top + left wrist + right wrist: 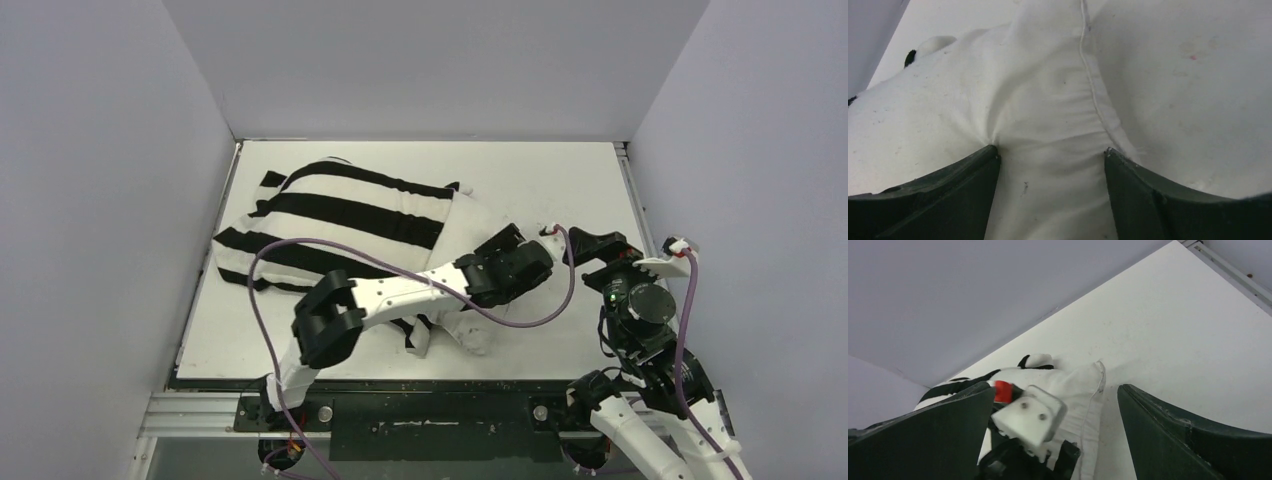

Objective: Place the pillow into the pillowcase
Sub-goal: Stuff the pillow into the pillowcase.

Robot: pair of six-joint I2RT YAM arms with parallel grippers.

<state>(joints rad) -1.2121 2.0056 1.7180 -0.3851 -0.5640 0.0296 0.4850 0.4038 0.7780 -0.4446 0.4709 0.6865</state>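
The striped pillowcase lies at the table's left. The white pillow is partly inside it, and its right end sticks out. My left gripper reaches across to that end. In the left wrist view the jaws stand wide, with the pillow's seamed edge bunched between them. My right gripper is open and empty just right of the left one, above the bare table. In the right wrist view the gripper looks at the pillow, a bit of pillowcase and the left wrist's white mount.
The white table is closed in by grey walls at the back, left and right. A metal rail runs along the near edge. A purple cable loops over the left arm and the pillowcase.
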